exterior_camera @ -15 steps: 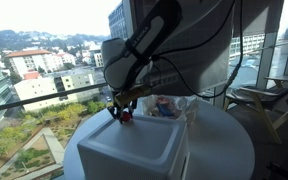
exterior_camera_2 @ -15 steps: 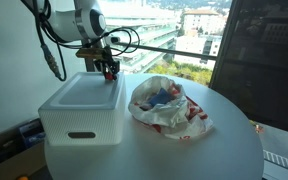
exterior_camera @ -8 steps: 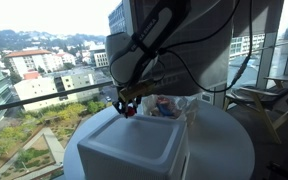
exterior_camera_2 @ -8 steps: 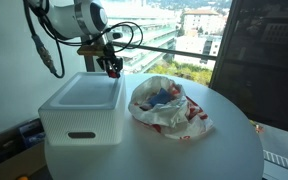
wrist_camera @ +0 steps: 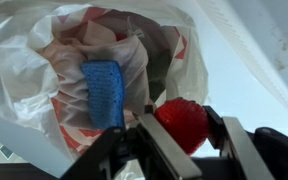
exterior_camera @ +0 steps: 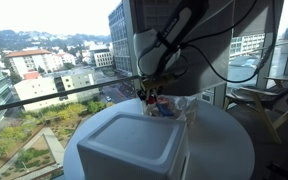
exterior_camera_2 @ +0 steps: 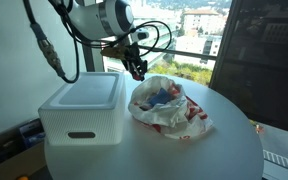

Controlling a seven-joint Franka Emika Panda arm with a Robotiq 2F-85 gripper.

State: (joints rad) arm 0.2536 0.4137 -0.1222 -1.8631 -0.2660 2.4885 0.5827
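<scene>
Red print on the white plastic bag (exterior_camera_2: 172, 110) is too blurred to read. The gripper (exterior_camera_2: 137, 72) has moved off the white plastic bin (exterior_camera_2: 79, 105) and now hangs over the bag's open mouth. Its fingers are clamped on a small red round object (wrist_camera: 182, 122), just above a blue textured piece (wrist_camera: 104, 92) inside the bag.

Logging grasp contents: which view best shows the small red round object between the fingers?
The wrist view: the small red round object sits large between the fingers. In both exterior views the gripper largely hides it.
</scene>
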